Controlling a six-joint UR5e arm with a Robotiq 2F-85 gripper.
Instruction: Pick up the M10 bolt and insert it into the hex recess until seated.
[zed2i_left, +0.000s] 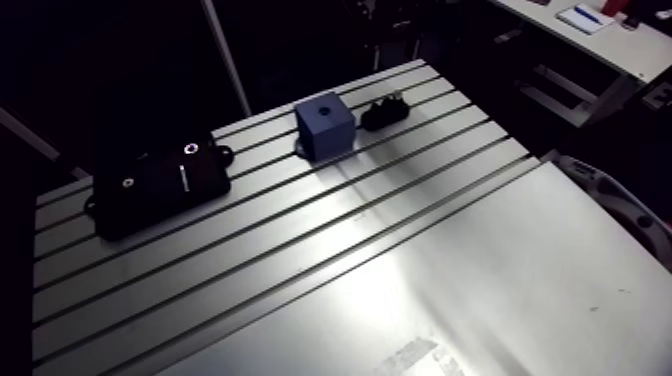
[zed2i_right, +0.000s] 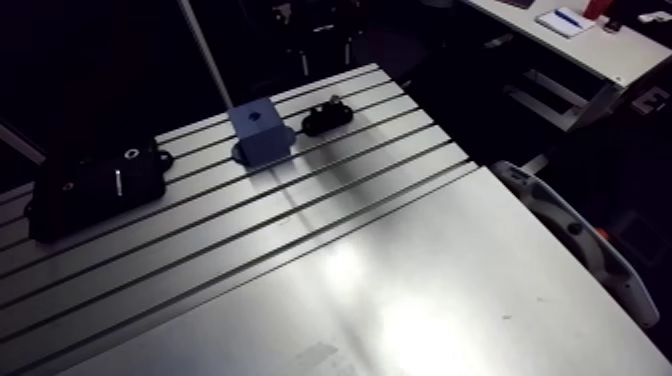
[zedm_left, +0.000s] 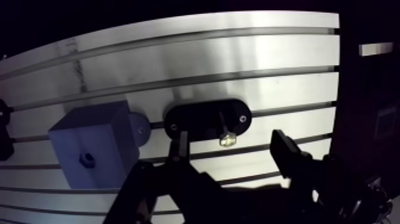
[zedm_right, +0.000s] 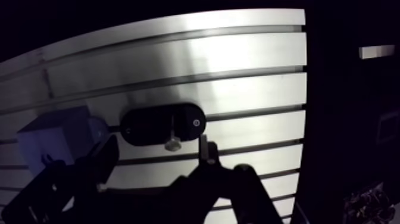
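Observation:
In the wrist view the M10 bolt (zedm_left: 225, 132) lies on a black oval holder (zedm_left: 196, 119), its silvery head pointing toward the gripper. My gripper (zedm_left: 231, 143) is open, and the bolt's head shows in the gap between the fingers (zedm_left: 180, 146). Nothing is pressed between them. Beside the holder stands a blue block (zedm_left: 98, 149) with a small hex recess (zedm_left: 87, 159) in its face. The arm view shows the blue block (zed2i_left: 325, 127) and the holder (zed2i_left: 385, 110) at the table's far edge, with the gripper dimly visible at the top.
A black box (zed2i_left: 160, 180) with two small white rings sits on the slotted table (zed2i_left: 450, 270) to the left of the blue block. The table's right edge drops off just past the holder.

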